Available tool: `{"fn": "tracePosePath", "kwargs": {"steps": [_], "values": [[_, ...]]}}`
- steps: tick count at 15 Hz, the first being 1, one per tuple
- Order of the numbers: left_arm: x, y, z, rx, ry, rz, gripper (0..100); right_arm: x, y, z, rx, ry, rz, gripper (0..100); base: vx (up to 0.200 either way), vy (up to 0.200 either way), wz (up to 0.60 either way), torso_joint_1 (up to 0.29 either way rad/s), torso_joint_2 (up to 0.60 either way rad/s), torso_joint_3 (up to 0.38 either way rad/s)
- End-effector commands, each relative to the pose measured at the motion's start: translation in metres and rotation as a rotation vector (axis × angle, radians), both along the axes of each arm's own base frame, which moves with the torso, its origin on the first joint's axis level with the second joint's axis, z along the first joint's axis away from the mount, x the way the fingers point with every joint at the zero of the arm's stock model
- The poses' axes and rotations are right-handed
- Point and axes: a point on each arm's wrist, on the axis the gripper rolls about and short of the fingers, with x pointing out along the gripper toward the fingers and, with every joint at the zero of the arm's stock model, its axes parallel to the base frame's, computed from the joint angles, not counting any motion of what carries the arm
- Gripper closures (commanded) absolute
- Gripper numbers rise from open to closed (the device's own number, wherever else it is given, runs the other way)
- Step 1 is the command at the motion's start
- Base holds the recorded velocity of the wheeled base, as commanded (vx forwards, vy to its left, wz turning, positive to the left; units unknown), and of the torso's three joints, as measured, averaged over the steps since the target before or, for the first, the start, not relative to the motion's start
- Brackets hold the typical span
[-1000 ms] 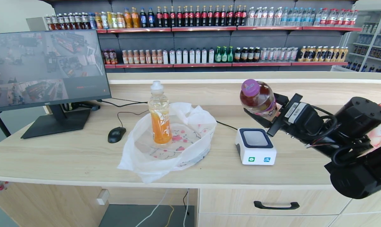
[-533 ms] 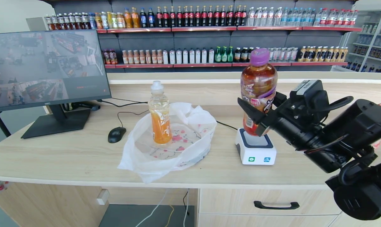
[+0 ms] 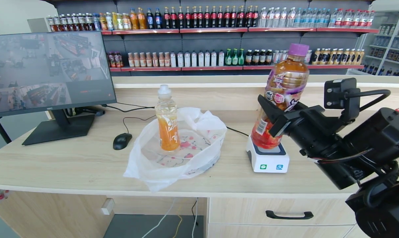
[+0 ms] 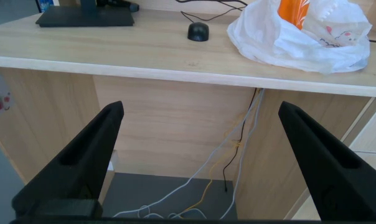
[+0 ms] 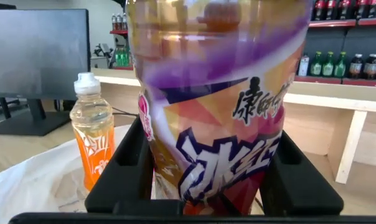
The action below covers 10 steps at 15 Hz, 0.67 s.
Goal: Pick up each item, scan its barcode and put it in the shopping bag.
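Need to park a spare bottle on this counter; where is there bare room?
Widest bare patch: the counter front left, bordered by the monitor stand, mouse and shopping bag. A second strip runs behind the bag, below the raised back ledge. Crowded: around the scanner, with a narrow gap to the bag and the purple-capped bottle held over it.

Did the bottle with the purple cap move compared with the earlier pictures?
Yes. The bottle was tipped over, up behind the scanner; now it stands nearly upright with its base over the scanner's top, cap leaning away from the bag.
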Motion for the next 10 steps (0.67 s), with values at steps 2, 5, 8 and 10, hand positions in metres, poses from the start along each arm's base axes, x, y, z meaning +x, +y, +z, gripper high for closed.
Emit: {"fn": "tracePosePath", "kwargs": {"steps": [2, 5, 8, 10], "values": [[0.0001, 0.0000, -0.0005, 0.000, 0.001, 0.000, 0, -0.0076, -0.0054, -0.0001, 0.004, 0.009, -0.002, 100, 0.000, 0.000, 0.00, 0.000, 0.00, 0.000], [0.0000, 0.0000, 0.0000, 0.000, 0.000, 0.000, 0, -0.0076, -0.0054, 0.0011, 0.009, 0.007, -0.001, 100, 0.000, 0.000, 0.00, 0.000, 0.00, 0.000], [0.0000, 0.0000, 0.0000, 0.000, 0.000, 0.001, 0, -0.0075, -0.0053, 0.0003, 0.021, 0.016, 0.005, 100, 0.000, 0.000, 0.00, 0.000, 0.00, 0.000], [0.0000, 0.0000, 0.0000, 0.000, 0.000, 0.001, 0, -0.0075, -0.0053, 0.0003, 0.021, 0.016, 0.005, 100, 0.000, 0.200, 0.00, 0.002, 0.00, -0.002]]}}
